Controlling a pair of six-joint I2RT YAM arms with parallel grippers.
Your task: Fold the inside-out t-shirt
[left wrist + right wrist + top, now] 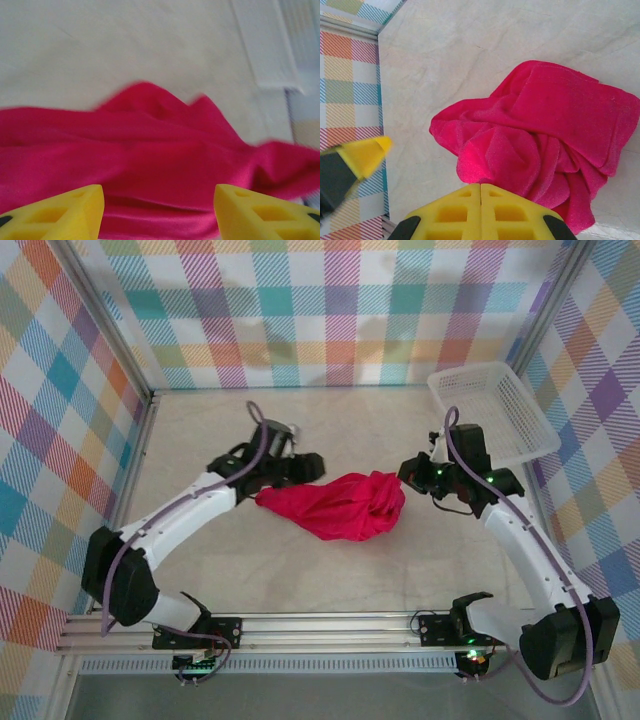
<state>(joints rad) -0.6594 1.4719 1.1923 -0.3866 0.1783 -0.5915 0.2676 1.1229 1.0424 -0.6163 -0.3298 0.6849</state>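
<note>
Inside-out t-shirt [345,505]: crimson, hanging bunched between the two tools.
Left gripper [159,200]: fingers spread, cloth just ahead of the tips, nothing held.
Right gripper [480,192]: fingers pressed together on the cloth, holding it up.
Risk: pinching several crumpled layers together would likely drag the lump, not spread it.

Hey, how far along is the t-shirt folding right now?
Nothing looks folded yet: the t-shirt hangs crumpled from the right claw, above the table, with no clean creases. In hand: the t-shirt; the left claw is open with cloth just past its fingers, and the right claw is shut on the cloth, holding it up. Left: spread it flat, then make every fold.
</note>
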